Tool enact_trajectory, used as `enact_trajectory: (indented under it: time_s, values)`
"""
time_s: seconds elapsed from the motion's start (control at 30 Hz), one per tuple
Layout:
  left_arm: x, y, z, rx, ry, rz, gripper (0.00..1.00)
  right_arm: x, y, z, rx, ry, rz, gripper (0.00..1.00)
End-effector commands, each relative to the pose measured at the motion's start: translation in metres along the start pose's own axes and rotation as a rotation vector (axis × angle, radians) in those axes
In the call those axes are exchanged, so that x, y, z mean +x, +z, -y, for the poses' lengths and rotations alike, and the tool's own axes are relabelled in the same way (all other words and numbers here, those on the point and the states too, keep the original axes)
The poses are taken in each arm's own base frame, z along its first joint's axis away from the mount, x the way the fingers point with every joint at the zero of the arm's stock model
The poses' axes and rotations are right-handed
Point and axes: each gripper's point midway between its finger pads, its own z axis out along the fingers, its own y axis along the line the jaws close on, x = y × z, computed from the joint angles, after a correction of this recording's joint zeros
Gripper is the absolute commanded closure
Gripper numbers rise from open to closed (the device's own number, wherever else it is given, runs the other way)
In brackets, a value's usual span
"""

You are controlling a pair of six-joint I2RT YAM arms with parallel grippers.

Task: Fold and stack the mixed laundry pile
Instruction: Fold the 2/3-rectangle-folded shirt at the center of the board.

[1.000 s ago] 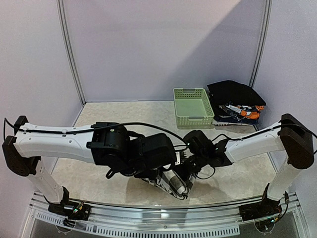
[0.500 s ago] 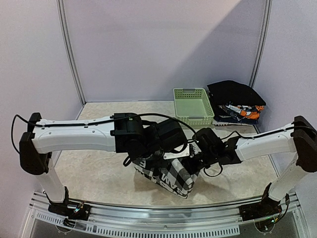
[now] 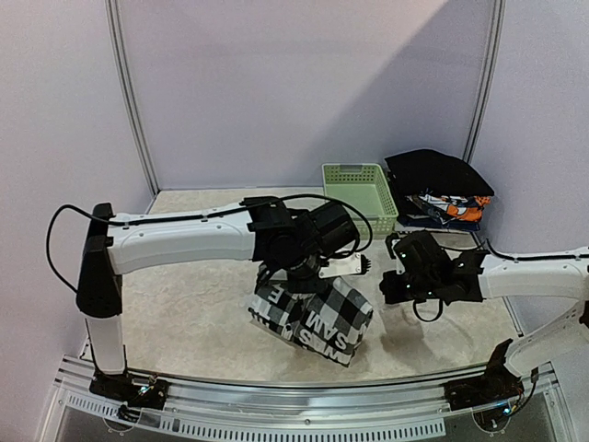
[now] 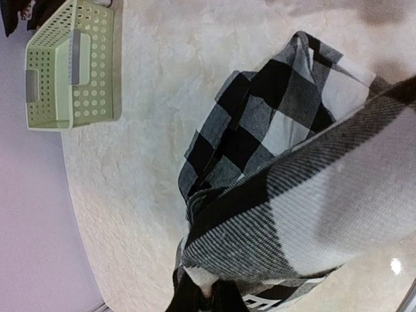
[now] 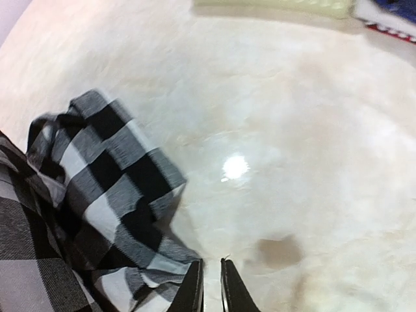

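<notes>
The black-and-white checked shirt (image 3: 313, 318) with white lettering hangs bunched just above the table's front middle. My left gripper (image 3: 306, 273) is shut on its upper edge; in the left wrist view the fingertips (image 4: 208, 296) pinch a white fold of the shirt (image 4: 292, 162). My right gripper (image 3: 393, 287) hovers to the shirt's right, its jaws a narrow gap apart with nothing between them (image 5: 211, 268). The shirt's corner (image 5: 97, 188) lies just left of those fingers. The rest of the laundry, a black cloth (image 3: 437, 170) over orange-blue-white printed pieces (image 3: 451, 208), sits at the back right.
A pale green slotted basket (image 3: 359, 198) (image 4: 71, 65) stands at the back, between the shirt and the clothes. The purple walls close in the back and both sides. A metal rail runs along the near edge.
The left arm has lowered the shirt and swung it back from the front edge. The right gripper has let go of the shirt and drawn away to the right.
</notes>
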Motion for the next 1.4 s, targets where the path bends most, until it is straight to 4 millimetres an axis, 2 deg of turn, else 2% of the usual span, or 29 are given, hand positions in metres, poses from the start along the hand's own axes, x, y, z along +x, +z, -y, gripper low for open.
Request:
enact_trajectory:
  time_s: [0.0,0.33,0.63,0.73,0.83,0.97,1.0,1.07,1.2,1.37]
  values:
    - [-0.009,0.019,-0.009,0.029,0.007,0.022,1.0,-0.002,-0.015,0.037,0.142,0.049,0.068,0.88]
    - [-0.01,0.066,-0.013,0.07,0.002,-0.013,1.0,0.0,-0.034,0.05,0.128,0.094,0.143,0.88]
    - [-0.007,0.103,-0.017,0.068,-0.023,-0.043,1.0,0.001,-0.042,0.046,0.068,0.096,0.164,0.88]
    - [-0.01,0.112,-0.015,0.066,-0.026,-0.04,0.9,0.0,-0.043,0.04,0.025,0.091,0.172,0.88]
    - [-0.01,0.117,-0.019,0.037,-0.046,-0.045,0.67,-0.001,-0.046,0.025,-0.062,0.077,0.174,0.86]
    - [-0.014,0.106,-0.036,-0.025,-0.124,-0.001,0.42,-0.005,-0.056,-0.006,-0.237,0.044,0.178,0.83]
    - [-0.017,0.097,-0.045,-0.053,-0.155,0.027,0.33,-0.006,-0.06,-0.014,-0.284,0.036,0.18,0.82]
    - [-0.017,0.082,-0.057,-0.103,-0.217,0.064,0.25,-0.007,-0.067,-0.033,-0.39,0.018,0.171,0.8]
    - [-0.011,0.052,-0.073,-0.149,-0.338,0.117,0.19,-0.013,-0.079,-0.066,-0.566,-0.007,0.168,0.8]
    - [0.006,0.033,-0.071,-0.15,-0.468,0.136,0.21,-0.008,-0.078,-0.092,-0.686,-0.023,0.11,0.8]
